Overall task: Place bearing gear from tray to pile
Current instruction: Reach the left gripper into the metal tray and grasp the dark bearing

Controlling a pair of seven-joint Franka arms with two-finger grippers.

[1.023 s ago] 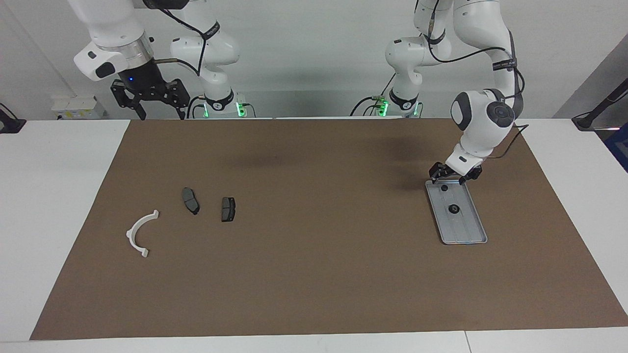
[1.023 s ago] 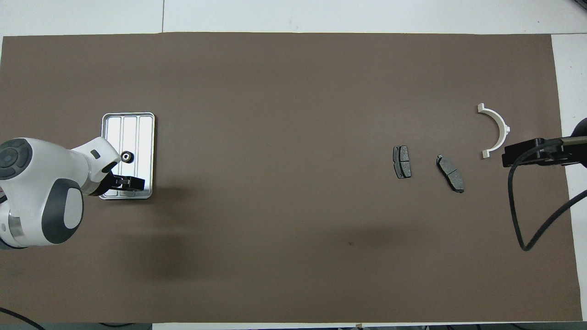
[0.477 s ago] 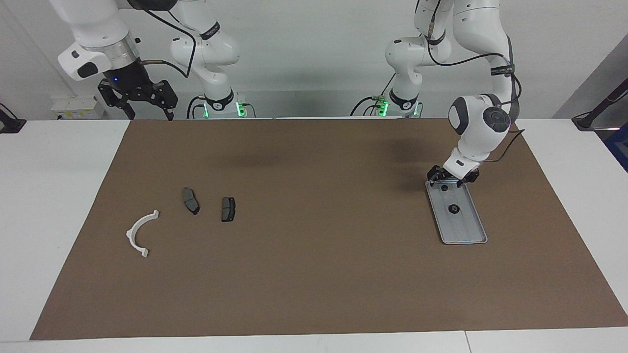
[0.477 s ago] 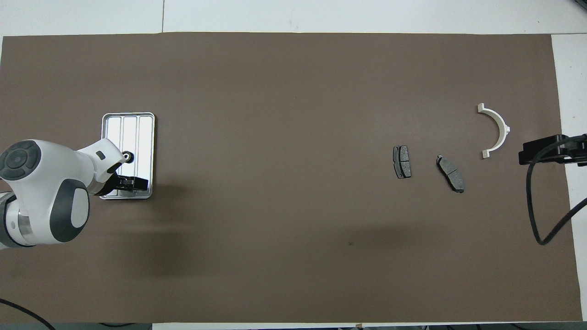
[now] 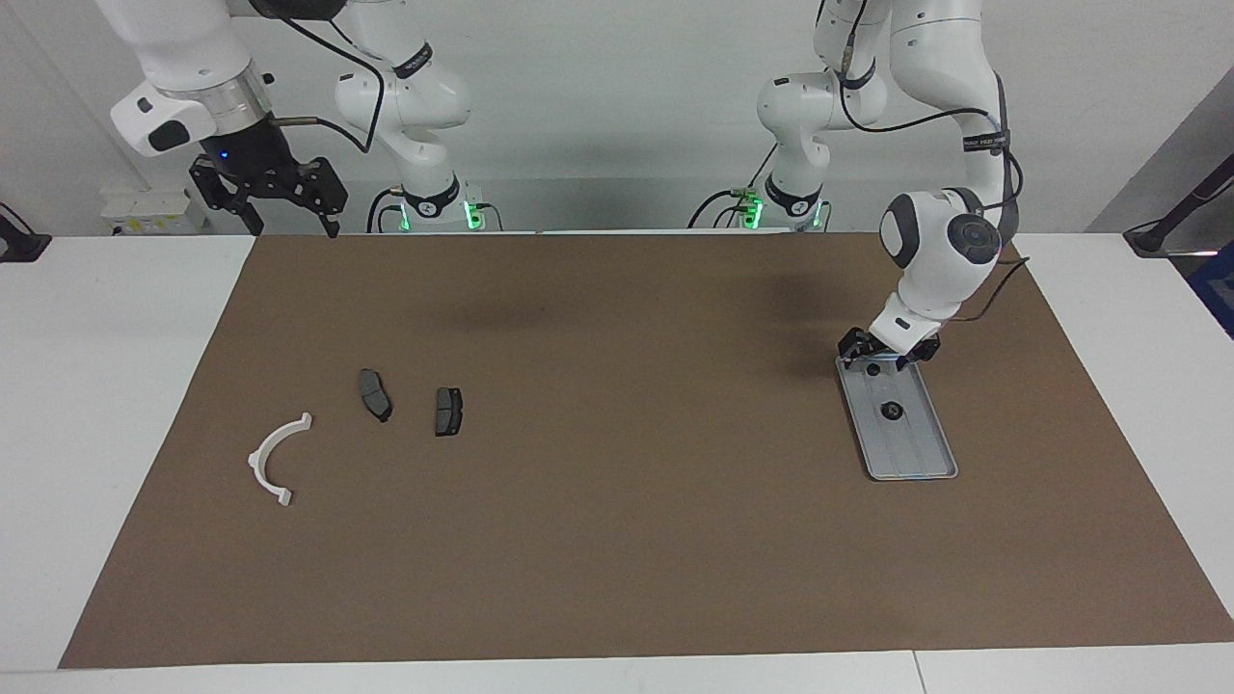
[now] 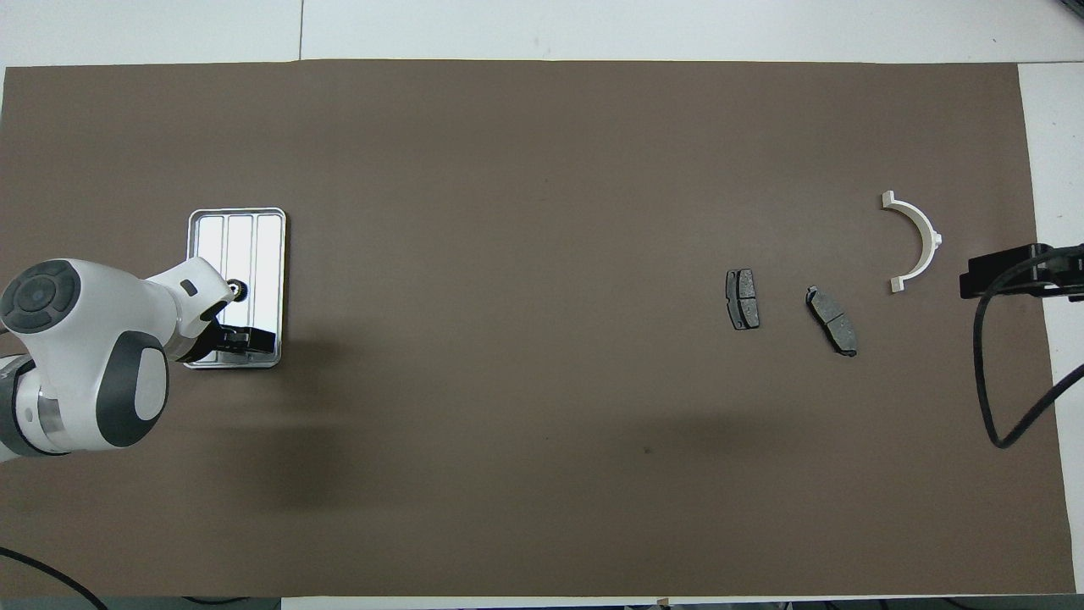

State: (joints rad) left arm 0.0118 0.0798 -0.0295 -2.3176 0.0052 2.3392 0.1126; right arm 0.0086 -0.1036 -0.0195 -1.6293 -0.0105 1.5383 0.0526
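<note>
Bearing gear (image 5: pixel 890 411) on tray (image 5: pixel 916 453), seemingly untouched.

Tray (image 6: pixel 237 222): bright ridged metal, mirror-glossy seen from above. Arc (image 5: pixel 275 457): smooth white plastic. Two pads (image 5: pixel 374 393): dark grey, matt, grainy faces. Mat (image 5: pixel 617 540): brown, matt, paper-like. Table (image 5: pixel 106 386): white, smooth.

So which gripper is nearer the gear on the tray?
Left. The left gripper hangs over the tray beside the gear; the right gripper waits raised at its own end.
</note>
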